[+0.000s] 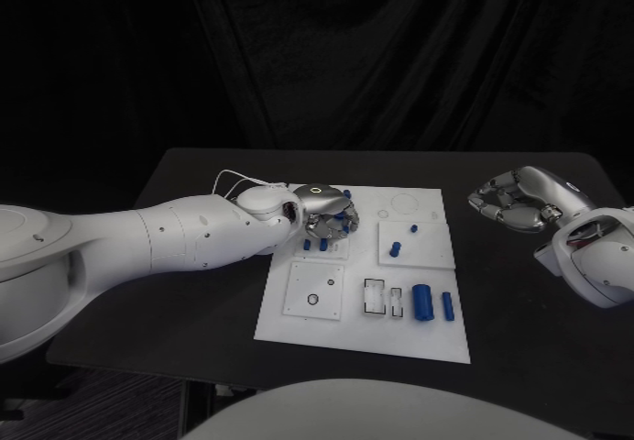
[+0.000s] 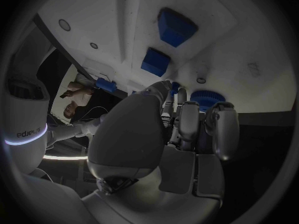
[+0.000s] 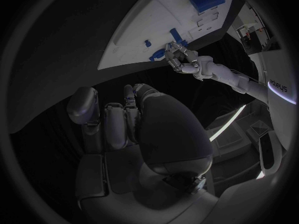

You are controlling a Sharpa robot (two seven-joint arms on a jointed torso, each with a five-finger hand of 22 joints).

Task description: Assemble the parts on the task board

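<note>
The white task board point(image 1: 397, 321) lies in the middle of the black table. My left hand point(image 1: 323, 213) is over the board's far left corner, its fingers point(image 2: 187, 119) pinching a small blue part beside a blue ribbed round part point(image 2: 207, 97). Two short blue pegs point(image 1: 316, 244) stand just in front of that hand. Two blue cylinders point(image 1: 423, 302) lie near the board's front right, and a small blue peg point(image 1: 395, 247) stands in the right middle plate. My right hand point(image 1: 518, 199) hangs off the board's right side, fingers point(image 3: 115, 122) curled in with nothing in them.
Two blue blocks point(image 2: 176, 27) lie further along the board point(image 2: 124, 20) in the left wrist view. The right wrist view shows the board point(image 3: 137, 30) with my left hand point(image 3: 181, 57) at its edge. Bare black table point(image 1: 529, 302) surrounds the board.
</note>
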